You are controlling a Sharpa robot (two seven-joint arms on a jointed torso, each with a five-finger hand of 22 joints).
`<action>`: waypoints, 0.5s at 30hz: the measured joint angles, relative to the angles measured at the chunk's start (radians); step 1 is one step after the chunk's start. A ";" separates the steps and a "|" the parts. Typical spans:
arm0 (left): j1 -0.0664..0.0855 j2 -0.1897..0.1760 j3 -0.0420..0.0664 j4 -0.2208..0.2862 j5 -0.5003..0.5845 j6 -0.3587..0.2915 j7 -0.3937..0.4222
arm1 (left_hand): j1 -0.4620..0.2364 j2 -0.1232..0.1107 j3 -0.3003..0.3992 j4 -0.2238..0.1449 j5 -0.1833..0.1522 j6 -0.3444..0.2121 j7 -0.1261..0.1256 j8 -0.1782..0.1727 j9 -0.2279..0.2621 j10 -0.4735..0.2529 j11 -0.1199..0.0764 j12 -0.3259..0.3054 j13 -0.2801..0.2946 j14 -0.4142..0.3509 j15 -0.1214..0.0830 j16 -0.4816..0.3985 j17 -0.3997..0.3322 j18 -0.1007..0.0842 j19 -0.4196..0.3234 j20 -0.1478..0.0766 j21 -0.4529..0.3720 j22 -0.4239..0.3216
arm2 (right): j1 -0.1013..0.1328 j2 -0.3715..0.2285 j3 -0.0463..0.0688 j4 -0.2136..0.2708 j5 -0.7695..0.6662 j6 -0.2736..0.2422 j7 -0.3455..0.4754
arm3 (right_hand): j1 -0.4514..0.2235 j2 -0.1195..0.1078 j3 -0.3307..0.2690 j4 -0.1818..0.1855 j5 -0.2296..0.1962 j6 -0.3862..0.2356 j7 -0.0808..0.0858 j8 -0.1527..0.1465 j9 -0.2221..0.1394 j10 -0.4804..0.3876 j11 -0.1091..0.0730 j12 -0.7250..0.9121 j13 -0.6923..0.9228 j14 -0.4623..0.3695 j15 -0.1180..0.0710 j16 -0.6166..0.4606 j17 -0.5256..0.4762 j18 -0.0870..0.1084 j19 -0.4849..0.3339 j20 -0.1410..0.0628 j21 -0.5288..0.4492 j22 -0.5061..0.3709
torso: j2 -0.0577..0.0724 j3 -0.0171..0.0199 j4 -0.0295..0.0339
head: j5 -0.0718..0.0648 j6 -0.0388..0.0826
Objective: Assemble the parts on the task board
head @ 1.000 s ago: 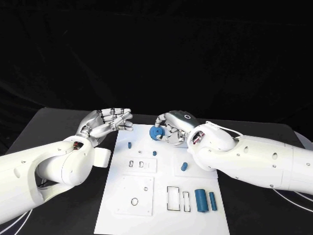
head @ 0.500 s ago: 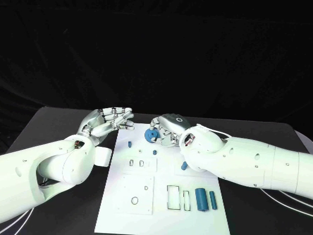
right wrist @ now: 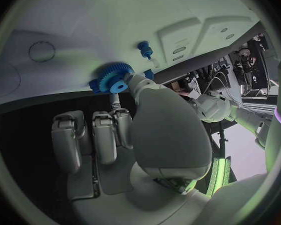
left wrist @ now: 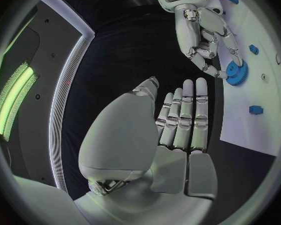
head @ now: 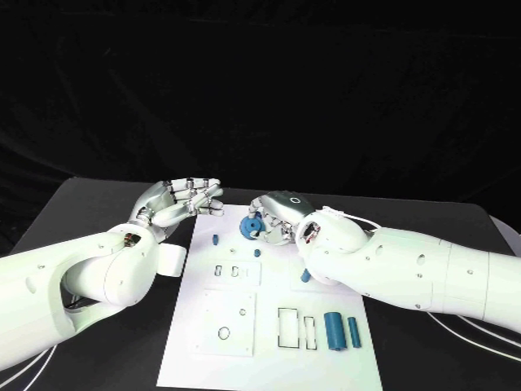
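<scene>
The white rectangular task board (head: 273,326) runs from the centre of the head frame down to its lower edge, on a black table (head: 85,212) with bare dark margins on either side and a band of bare table beyond the board's far edge. Both hands sit at that far end, in the middle of the frame. The silver left hand (head: 181,200) hovers over the board's upper left corner, its fingers laid side by side and slightly curled with nothing between them; in the left wrist view the same fingers (left wrist: 184,120) lie straight and close together over dark table just off the board's edge. The silver right hand (head: 279,217), just beside it with a narrow gap between them, pinches a small blue toothed gear (head: 252,225) between thumb and fingertips at the board's upper middle; the right wrist view shows the gear (right wrist: 112,78) right at the white surface, though contact cannot be told. Nearby on the board stand two small blue pegs (head: 215,240), and a short blue piece (head: 306,275) lies beside the right forearm. In the lower right of the board, two blue cylinders (head: 335,331) lie next to empty rectangular slots (head: 289,327).
</scene>
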 measured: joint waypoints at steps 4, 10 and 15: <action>0.000 0.000 0.000 0.000 0.000 0.000 0.000 | 0.000 0.000 0.000 0.000 0.000 0.000 0.000 0.000 0.000 0.000 0.000 0.000 0.000 0.000 0.000 0.000 0.000 0.000 0.000 0.000 0.000 0.000 | -0.001 0.006 0.000 -0.009 0.000 0.007 0.000 | -0.007 -0.001 0.001 0.001 0.000 0.000 0.000 -0.002 0.000 -0.001 0.001 -0.001 0.001 0.000 0.000 0.000 0.000 0.000 0.000 0.000 0.000 0.000 | 0.000 0.0000 0.0008 | 0.000 -0.001; 0.000 -0.001 0.000 0.000 0.000 0.000 -0.001 | 0.000 0.000 0.000 0.000 0.000 0.000 0.000 0.000 0.000 0.000 0.000 0.000 0.000 0.000 0.000 0.000 0.000 0.000 0.000 0.000 0.000 0.000 | -0.003 0.010 0.000 -0.019 -0.001 0.011 0.000 | -0.030 -0.012 0.005 0.005 -0.004 0.005 -0.001 -0.020 -0.006 -0.022 0.014 -0.020 0.001 0.000 0.000 0.000 0.000 0.000 0.000 0.000 0.000 0.000 | 0.000 0.0001 0.0001 | 0.001 -0.001; 0.000 -0.002 0.000 0.001 0.000 0.000 -0.001 | 0.000 0.000 0.000 0.000 0.000 0.000 0.000 0.000 0.000 0.000 0.000 0.000 0.000 0.000 0.000 0.000 0.001 0.000 -0.004 -0.004 0.000 0.001 | -0.006 0.010 -0.002 -0.023 -0.002 0.012 -0.001 | -0.070 -0.023 0.000 0.021 -0.066 -0.078 0.012 -0.089 -0.031 -0.051 0.039 -0.037 0.001 0.000 0.026 0.000 0.000 0.000 0.000 0.015 0.000 0.000 | 0.000 0.0001 -0.0006 | 0.002 -0.001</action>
